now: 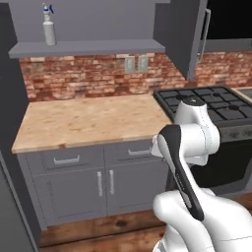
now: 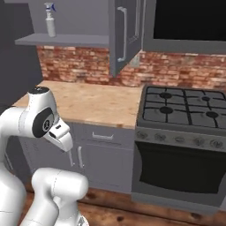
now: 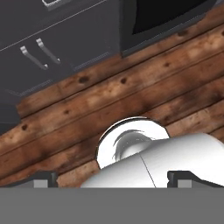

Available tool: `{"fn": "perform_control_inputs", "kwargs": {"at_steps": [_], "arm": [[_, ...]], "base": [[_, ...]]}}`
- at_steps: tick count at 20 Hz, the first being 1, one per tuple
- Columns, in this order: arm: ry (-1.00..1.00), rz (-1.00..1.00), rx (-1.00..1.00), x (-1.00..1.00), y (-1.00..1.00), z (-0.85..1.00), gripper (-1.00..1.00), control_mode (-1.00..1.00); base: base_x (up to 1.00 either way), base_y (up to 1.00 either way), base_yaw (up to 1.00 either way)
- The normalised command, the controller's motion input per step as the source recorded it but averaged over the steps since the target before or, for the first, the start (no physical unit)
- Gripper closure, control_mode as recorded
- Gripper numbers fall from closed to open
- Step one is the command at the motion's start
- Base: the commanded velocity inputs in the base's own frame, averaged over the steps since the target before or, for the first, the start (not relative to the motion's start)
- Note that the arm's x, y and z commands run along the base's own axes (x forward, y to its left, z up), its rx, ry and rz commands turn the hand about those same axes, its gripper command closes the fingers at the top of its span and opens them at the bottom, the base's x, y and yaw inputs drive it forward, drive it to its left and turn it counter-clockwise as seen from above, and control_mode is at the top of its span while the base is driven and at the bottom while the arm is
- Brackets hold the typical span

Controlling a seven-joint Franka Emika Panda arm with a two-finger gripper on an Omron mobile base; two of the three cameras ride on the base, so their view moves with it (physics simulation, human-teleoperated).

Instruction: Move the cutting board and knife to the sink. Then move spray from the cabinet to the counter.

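Note:
The spray [image 1: 48, 27] [image 2: 50, 21], a slim pale bottle with a white trigger head and blue tip, stands upright on the grey shelf [image 1: 88, 47] of the cabinet [image 1: 189, 39], whose door hangs open. Below it lies the beige wood-grain counter [image 1: 93, 120] [image 2: 97, 101]. The arm is folded low in front of the base. My gripper [image 3: 113, 178] points down at the wooden floor, its fingertips [image 3: 43, 179] wide apart, open, with nothing between them. The cutting board, the knife and the sink are out of view.
A black gas stove [image 1: 211, 106] [image 2: 185, 108] with an oven below adjoins the counter on the right. Grey drawer fronts and cabinet doors [image 1: 103, 182] sit under the counter. The open door's bar handle [image 2: 122, 33] juts out above the counter. A brick backsplash runs behind.

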Motion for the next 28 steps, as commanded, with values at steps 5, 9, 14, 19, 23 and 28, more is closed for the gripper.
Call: {"fn": "perform_control_inputs", "kwargs": {"at_steps": [5, 9, 14, 19, 23, 28], "arm": [[0.00, 0.00, 0.00, 0.00, 0.00, 0.00, -1.00, 1.00], [0.00, 0.00, 0.00, 0.00, 0.00, 0.00, -1.00, 1.00], [0.00, 0.00, 0.00, 0.00, 0.00, 0.00, -1.00, 1.00], [0.00, 0.00, 0.00, 0.00, 0.00, 0.00, -1.00, 1.00], [0.00, 0.00, 0.00, 0.00, 0.00, 0.00, -1.00, 1.00], [0.00, 0.00, 0.00, 0.00, 0.00, 0.00, -1.00, 1.00]], "base": [[0.39, 0.78, -0.09], [0.47, 0.71, -0.10], [0.49, 0.47, -0.02], [0.47, 0.25, 0.00], [0.47, 0.21, 0.02], [0.48, 0.29, 0.00]]}}
